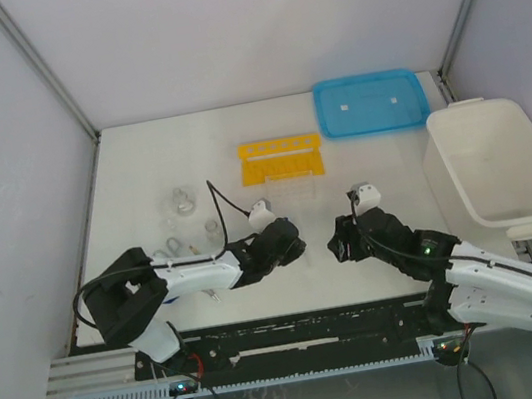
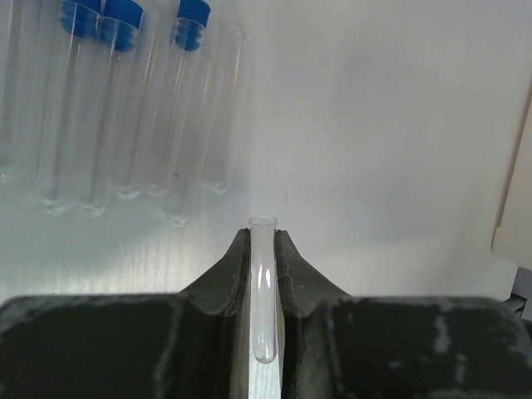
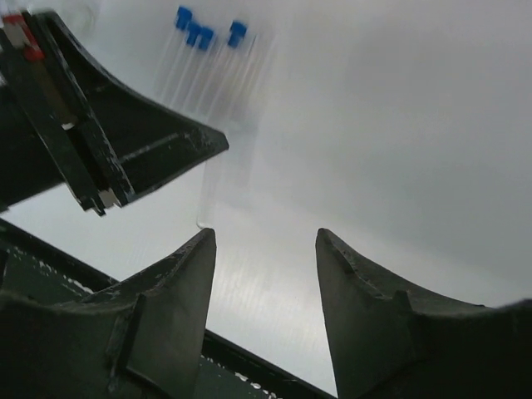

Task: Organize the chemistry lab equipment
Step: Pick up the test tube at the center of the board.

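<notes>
My left pincer (image 2: 264,274) is clamped on one uncapped clear tube (image 2: 263,287), low over the desk (image 2: 382,125); my right pincer (image 3: 264,274) stands apart, empty, facing it. The yellow rack (image 1: 282,158) looks empty, blue-capped tubes (image 2: 125,100) lie loose, and glass vessels (image 1: 181,205) sit at left. I judge nearly everything remains unsorted.

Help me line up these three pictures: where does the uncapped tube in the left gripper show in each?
Top external: hidden under the left gripper, lower centre.
Left wrist: uncapped tube clamped between the fingers, bottom centre.
Right wrist: a faint blur beside the left gripper, centre-left; hard to tell.
Shared landmark: the blue-capped tubes, seen in both wrist views.
</notes>
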`<control>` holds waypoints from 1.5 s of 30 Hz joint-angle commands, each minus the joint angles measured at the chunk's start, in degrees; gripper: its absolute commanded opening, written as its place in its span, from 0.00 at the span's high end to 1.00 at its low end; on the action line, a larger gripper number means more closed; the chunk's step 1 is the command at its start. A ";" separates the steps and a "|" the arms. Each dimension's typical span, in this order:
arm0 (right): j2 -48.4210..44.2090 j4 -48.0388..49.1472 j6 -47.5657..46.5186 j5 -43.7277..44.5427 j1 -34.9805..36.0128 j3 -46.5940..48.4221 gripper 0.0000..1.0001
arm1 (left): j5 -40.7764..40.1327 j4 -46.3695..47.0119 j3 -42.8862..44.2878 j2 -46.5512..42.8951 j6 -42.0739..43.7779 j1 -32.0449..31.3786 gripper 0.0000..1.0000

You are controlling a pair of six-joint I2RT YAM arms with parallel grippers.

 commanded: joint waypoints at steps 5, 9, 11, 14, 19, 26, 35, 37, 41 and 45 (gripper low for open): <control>2.70 11.28 1.81 -6.51 2.05 -2.96 0.52 | -2.97 -0.88 2.60 -2.38 -0.17 -0.98 0.95; 2.13 18.56 1.54 -12.31 1.60 -6.21 0.52 | -3.00 -0.62 2.41 -2.92 -0.01 -1.26 0.95; 2.30 21.22 2.21 -15.43 0.44 -7.50 0.52 | -3.21 -0.61 2.35 -3.35 0.08 -1.39 0.95; 3.33 23.23 2.99 -17.82 -1.16 -8.70 0.53 | -3.51 -0.57 2.01 -4.05 0.08 -1.62 0.95; 5.11 25.24 3.02 -19.17 -1.78 -9.62 0.53 | -4.03 -0.50 1.79 -5.39 0.39 -2.13 0.95; 6.23 28.78 3.36 -21.18 -2.22 -10.76 0.57 | -4.69 -0.64 1.85 -6.45 0.28 -2.59 0.95; 6.42 28.61 3.13 -20.33 -2.62 -10.87 0.58 | -6.33 -0.07 -0.57 -9.48 -0.57 -3.09 0.95; 6.40 28.93 3.14 -20.53 -2.62 -11.12 0.59 | -7.03 -0.17 -0.88 -10.39 -0.44 -3.21 0.95; 6.34 29.31 3.19 -20.98 -2.62 -11.37 0.60 | -7.38 0.00 -1.44 -11.21 -0.44 -3.36 0.95; 5.67 29.96 3.04 -21.31 -2.62 -11.61 0.61 | -7.09 0.24 -1.44 -11.20 -0.03 -3.44 0.95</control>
